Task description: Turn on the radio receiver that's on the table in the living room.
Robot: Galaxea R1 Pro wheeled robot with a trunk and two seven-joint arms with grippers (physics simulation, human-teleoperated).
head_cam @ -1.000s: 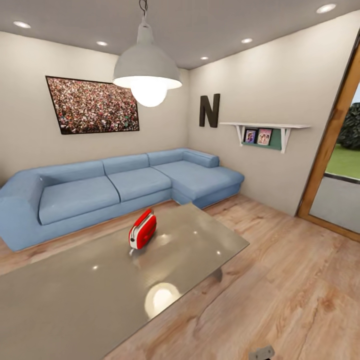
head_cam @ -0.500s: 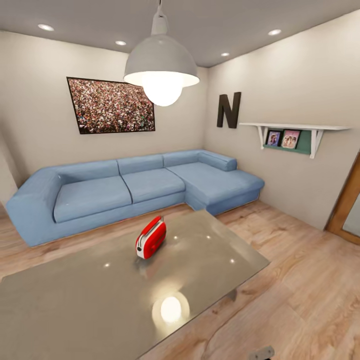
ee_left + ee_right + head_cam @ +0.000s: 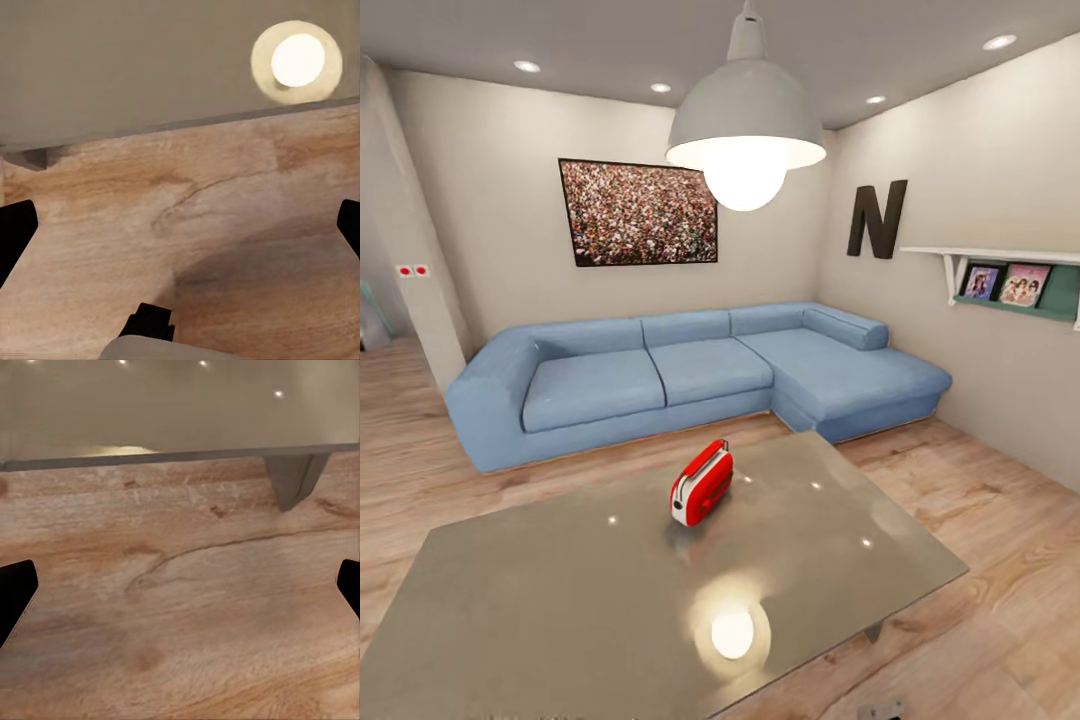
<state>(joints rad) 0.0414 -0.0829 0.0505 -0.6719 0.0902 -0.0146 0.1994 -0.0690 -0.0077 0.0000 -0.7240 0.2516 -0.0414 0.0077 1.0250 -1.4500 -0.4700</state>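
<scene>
1. Radio receiver point(image 3: 702, 484) stands upright near the middle of the glossy grey bench point(image 3: 560, 600), handle on top, touching nothing else.
2. Behind the bench, a blue L-shaped sofa point(image 3: 690, 375) sits against beige walls carrying a crowd photo point(image 3: 638, 213) and a black letter N point(image 3: 877, 219).
3. Hanging lamp point(image 3: 745, 130) reflects in the bench top.
4. Left pincer point(image 3: 180, 225) and right pincer point(image 3: 180, 592) hang over the wood floor point(image 3: 187, 607) beside the bench edge, fingers spread wide, holding nothing.

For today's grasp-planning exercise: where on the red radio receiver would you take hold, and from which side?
Probably the red top handle of the radio receiver, taken from above: the radio stands upright on the table, so the handle runs along its top, unobstructed.
</scene>
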